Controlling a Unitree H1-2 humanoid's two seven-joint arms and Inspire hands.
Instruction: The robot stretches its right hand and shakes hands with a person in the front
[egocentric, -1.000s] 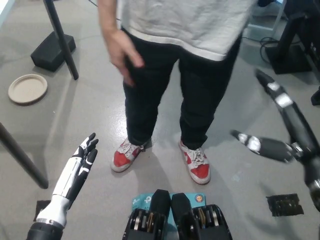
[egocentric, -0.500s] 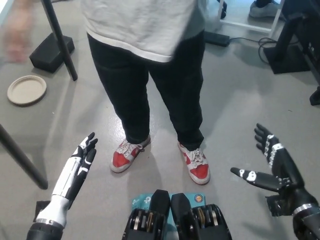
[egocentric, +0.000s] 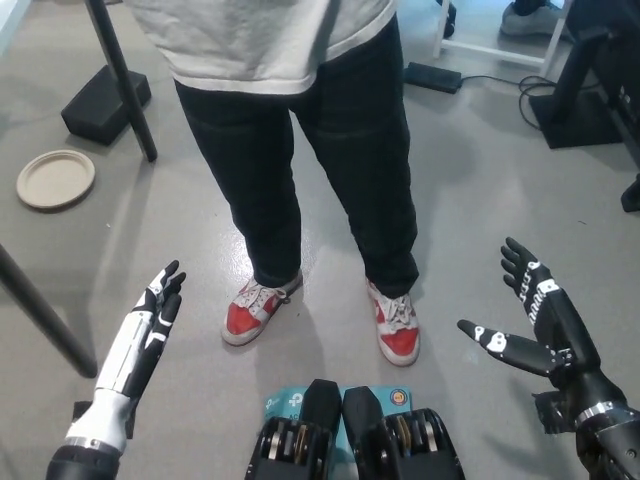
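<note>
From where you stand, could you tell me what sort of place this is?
Probably a lab or workshop: a bare grey floor, a power brick with cables, and black equipment stands around a person.

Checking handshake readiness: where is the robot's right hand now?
In the head view, the black right hand hangs open at lower right, apart from the person, right of their red shoes.

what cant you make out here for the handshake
- Person's hands: head view, none in frame; the person is cut off above the shirt hem by the top edge.
- Right hand: open, holding nothing; its arm is cut off at the bottom right corner.
- Left hand: open, resting lower left.
</note>
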